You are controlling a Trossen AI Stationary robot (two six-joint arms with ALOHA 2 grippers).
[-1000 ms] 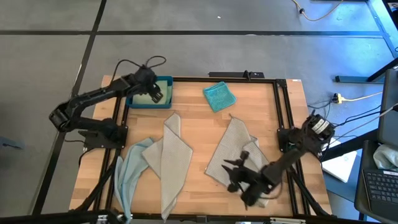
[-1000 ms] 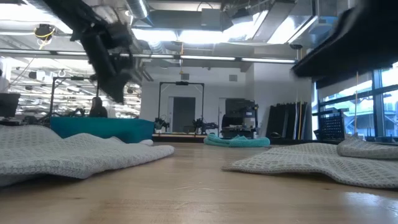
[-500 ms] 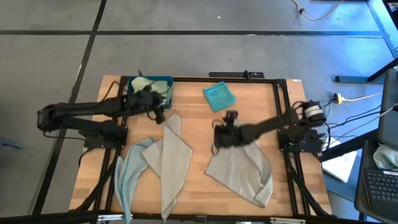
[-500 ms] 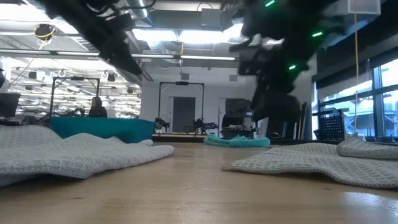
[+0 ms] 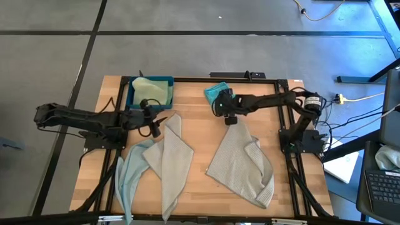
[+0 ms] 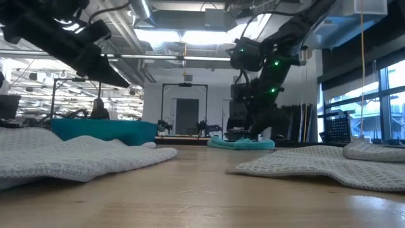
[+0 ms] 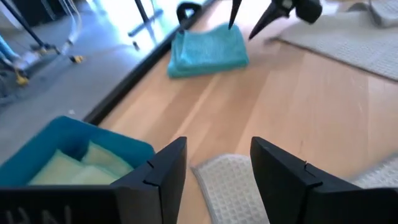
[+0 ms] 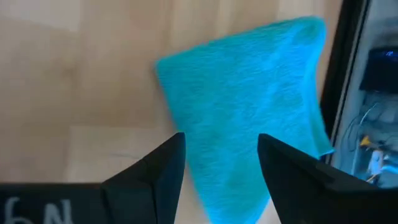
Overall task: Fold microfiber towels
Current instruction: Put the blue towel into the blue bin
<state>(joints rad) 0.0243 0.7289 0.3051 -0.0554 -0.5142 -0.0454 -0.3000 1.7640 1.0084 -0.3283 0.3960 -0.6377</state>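
A teal towel [image 5: 216, 92], folded, lies at the table's far middle. My right gripper [image 5: 225, 107] is open just above its near edge, with the teal towel [image 8: 249, 93] ahead of its fingers. My left gripper [image 5: 153, 127] is open by the far corner [image 7: 227, 183] of the left grey towel [image 5: 172, 159], which lies flat. A pale blue towel [image 5: 130, 178] lies partly under that one. A second grey towel [image 5: 240, 162] lies spread out at the right, one corner folded over. A pale green towel [image 5: 150, 87] lies in the blue tray [image 5: 167, 100].
The blue tray [image 7: 93, 134] stands at the far left, close to my left gripper. A black frame rail [image 5: 281, 112] runs along the table's right side and another along the far edge. Bare wood [image 5: 200, 137] shows between the two grey towels.
My right gripper has swept from the near right, over the right grey towel, to the far middle beside the teal towel, turning as it went. My left gripper has left the tray and gone toward the near edge, to above the left grey towel's far corner.
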